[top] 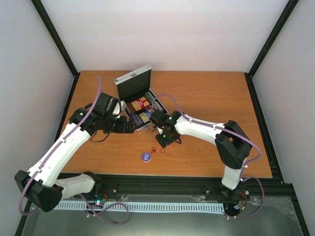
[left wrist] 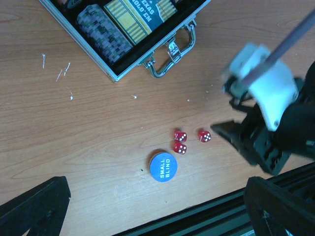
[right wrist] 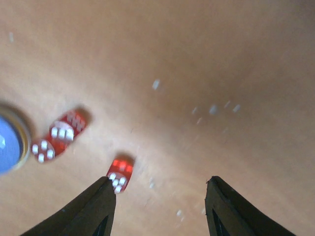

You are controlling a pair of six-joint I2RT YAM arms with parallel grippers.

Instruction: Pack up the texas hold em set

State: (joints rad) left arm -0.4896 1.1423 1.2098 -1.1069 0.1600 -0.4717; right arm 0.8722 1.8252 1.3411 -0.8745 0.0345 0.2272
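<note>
Right fingers [right wrist: 91, 209], half-parted and empty, hang beside a red die [right wrist: 119, 174] on the bench [top: 221, 98] in front of the open silver case [top: 134, 84], apparently to collect it; left fingers [left wrist: 34, 206] spread wide.

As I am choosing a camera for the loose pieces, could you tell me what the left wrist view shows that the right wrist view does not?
Only the left wrist view: the open case with its chips and a card box, and the words on the blue disc. Only the right wrist view: a close look between the open jaws of the right gripper, with one die beside a fingertip. Both: the three red dice, the disc, the gripper and the wooden table.
</note>
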